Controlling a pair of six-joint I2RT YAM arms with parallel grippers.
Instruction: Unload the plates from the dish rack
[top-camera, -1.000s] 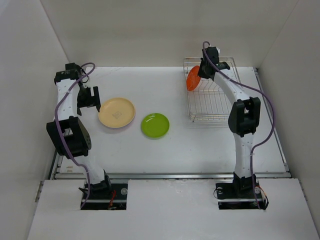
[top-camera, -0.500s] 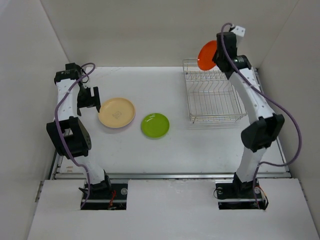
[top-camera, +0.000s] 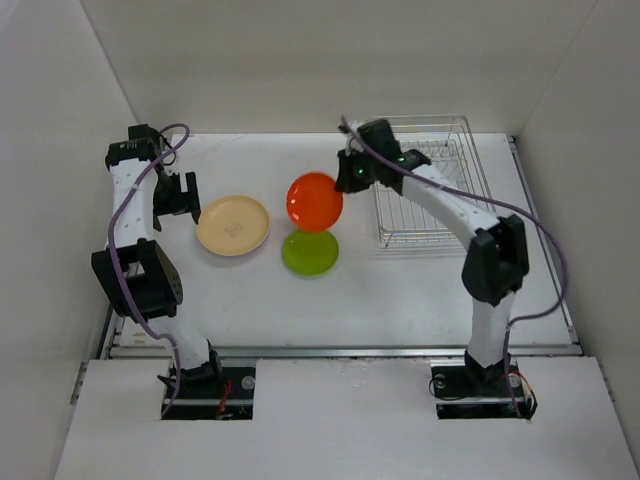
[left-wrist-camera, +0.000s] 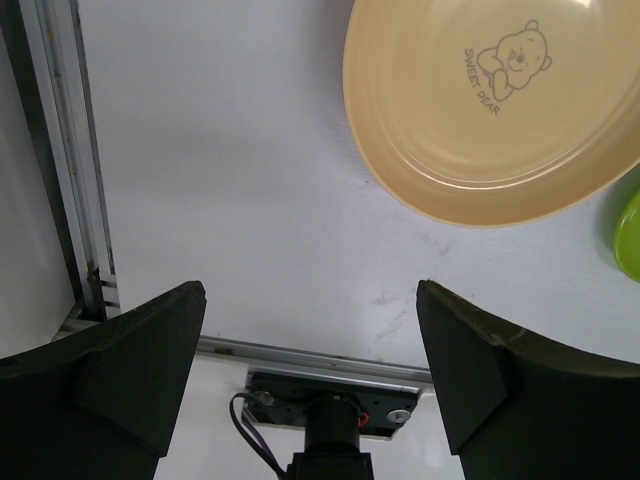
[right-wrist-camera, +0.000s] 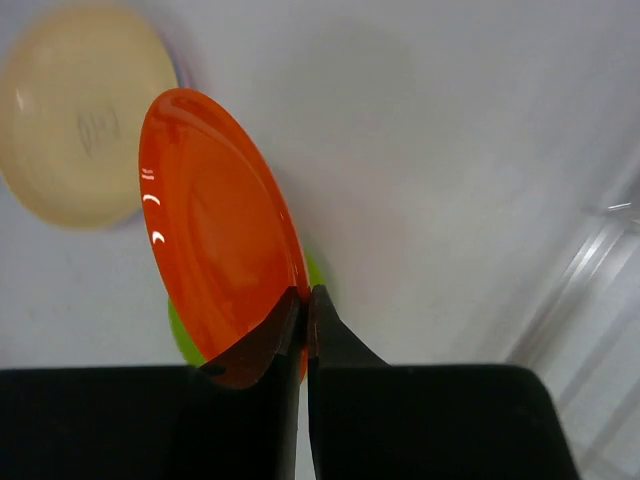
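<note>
My right gripper (top-camera: 345, 185) is shut on the rim of the small orange-red plate (top-camera: 315, 201) and holds it in the air above the lime green plate (top-camera: 310, 254); the wrist view shows the orange-red plate (right-wrist-camera: 215, 230) pinched at its lower edge between my gripper (right-wrist-camera: 305, 300). The cream-yellow plate (top-camera: 233, 224) lies flat on the table, also in the left wrist view (left-wrist-camera: 495, 110). My left gripper (top-camera: 178, 196) is open and empty just left of it. The silver wire dish rack (top-camera: 425, 185) stands at the back right with no plate showing in it. Pink and blue plates are out of view.
White walls close in the table on the left, back and right. A metal rail (top-camera: 340, 350) runs along the table's near edge. The left arm's base (left-wrist-camera: 325, 410) shows in the left wrist view.
My right arm has swung left and down from above the rack, carrying the orange-red plate over the lime green plate. The left arm has not moved.
</note>
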